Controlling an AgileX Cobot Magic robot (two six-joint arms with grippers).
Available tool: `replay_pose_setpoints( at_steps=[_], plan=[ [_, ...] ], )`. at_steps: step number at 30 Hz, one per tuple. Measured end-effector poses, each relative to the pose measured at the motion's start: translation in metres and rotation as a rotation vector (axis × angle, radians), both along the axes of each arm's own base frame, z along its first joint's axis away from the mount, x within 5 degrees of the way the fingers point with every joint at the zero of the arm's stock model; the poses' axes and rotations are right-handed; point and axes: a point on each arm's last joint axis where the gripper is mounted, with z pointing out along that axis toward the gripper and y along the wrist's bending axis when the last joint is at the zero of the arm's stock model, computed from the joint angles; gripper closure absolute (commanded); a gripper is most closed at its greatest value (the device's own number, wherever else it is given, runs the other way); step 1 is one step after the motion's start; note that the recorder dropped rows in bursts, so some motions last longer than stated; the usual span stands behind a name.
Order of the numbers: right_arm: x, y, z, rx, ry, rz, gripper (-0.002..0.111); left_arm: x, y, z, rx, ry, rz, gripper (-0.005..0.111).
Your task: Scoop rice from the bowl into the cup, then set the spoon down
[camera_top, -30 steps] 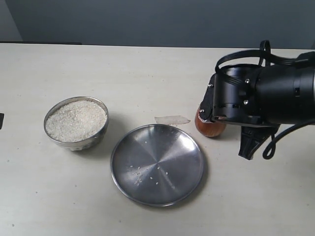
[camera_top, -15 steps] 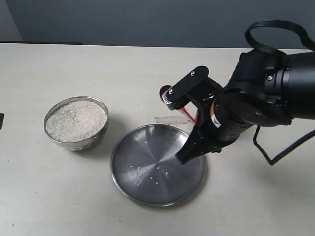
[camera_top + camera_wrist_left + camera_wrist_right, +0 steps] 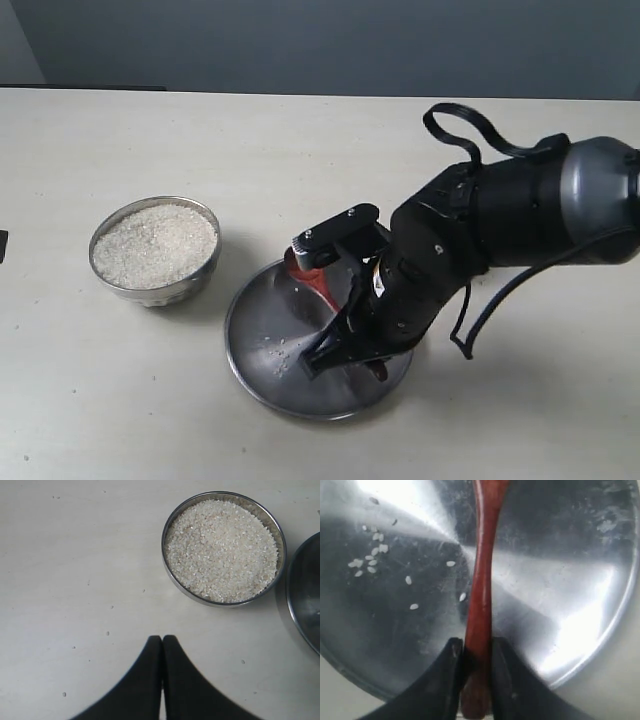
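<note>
Right gripper (image 3: pixel 476 647) is over the steel plate (image 3: pixel 580 595), jaws clamped on the spoon (image 3: pixel 482 565) handle. The spoon runs across the plate's middle; contact with the plate is unclear. Loose grains (image 3: pixel 370 562) are scattered on the plate. The bowl (image 3: pixel 170 292), heaped with rice (image 3: pixel 155 243), sits beside the plate. Left gripper (image 3: pixel 161 642) is near the bowl over bare table (image 3: pixel 75 555), jaws pressed together, empty.

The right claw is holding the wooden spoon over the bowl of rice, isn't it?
No. The right gripper holds the spoon over the steel plate, not the bowl of rice; the right wrist view shows this.
</note>
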Motion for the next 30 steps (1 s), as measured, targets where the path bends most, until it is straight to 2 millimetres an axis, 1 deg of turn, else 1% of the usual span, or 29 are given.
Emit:
replay_pose_setpoints(
  at_steps=[4,6,9,10,11,15,17,18,20,21,22,23,24,25,26,27,28,29,30],
  plan=[
    [0.003,0.003,-0.018,-0.012,0.017,-0.004,0.109,0.0,0.0,0.0,0.0,0.0,0.0,0.106],
    [0.004,0.005,-0.019,0.002,0.003,-0.005,0.107,0.0,0.0,0.0,0.0,0.0,0.0,0.106],
    [0.006,0.006,-0.018,0.016,-0.011,-0.005,0.078,0.0,0.0,0.0,0.0,0.0,0.0,0.106],
    [0.006,0.006,-0.018,0.018,-0.013,-0.005,0.072,0.0,0.0,0.0,0.0,0.0,0.0,0.106],
    [0.006,0.006,-0.018,0.018,-0.014,-0.005,0.07,0.0,0.0,0.0,0.0,0.0,0.0,0.106],
    [0.006,0.006,-0.017,0.017,-0.024,0.009,0.07,0.0,0.0,0.0,0.0,0.0,0.0,0.106],
    [0.007,0.005,-0.006,0.029,-0.064,0.034,0.07,0.0,0.0,0.0,0.0,0.0,0.0,0.106],
    [0.007,0.004,0.009,0.052,-0.112,0.053,0.07,0.0,0.0,0.0,0.0,0.0,0.0,0.106],
    [0.006,0.002,0.025,0.08,-0.153,0.061,0.073,0.0,0.0,0.0,0.0,0.0,0.0,0.106],
    [0.005,0.001,0.034,0.097,-0.177,0.065,0.078,0.0,0.0,0.0,0.0,0.0,0.0,0.106],
    [0.003,-0.002,0.049,0.123,-0.211,0.068,0.083,0.0,0.0,0.0,0.0,0.0,0.0,0.106],
    [0.001,-0.004,0.057,0.133,-0.233,0.074,0.093,0.0,0.0,0.0,0.0,0.0,0.0,0.106],
    [-0.002,-0.009,0.073,0.147,-0.276,0.088,0.1,0.0,0.0,0.0,0.0,0.0,0.0,0.106],
    [-0.004,-0.013,0.08,0.146,-0.294,0.096,0.109,0.0,0.0,0.0,0.0,0.0,0.0,0.106],
    [-0.008,-0.018,0.092,0.145,-0.32,0.106,0.109,0.0,0.0,0.0,0.0,0.0,0.0,0.106],
    [-0.01,-0.022,0.098,0.139,-0.332,0.111,0.109,0.0,0.0,0.0,0.0,0.0,0.0,0.106],
    [-0.015,-0.03,0.109,0.12,-0.349,0.116,0.109,0.0,0.0,0.0,0.0,0.0,0.0,0.106],
    [-0.017,-0.033,0.113,0.11,-0.356,0.113,0.109,0.0,0.0,0.0,0.0,0.0,0.0,0.106],
    [-0.022,-0.043,0.125,0.099,-0.397,0.097,0.109,0.0,0.0,0.0,0.0,0.0,0.0,0.106]
  ],
)
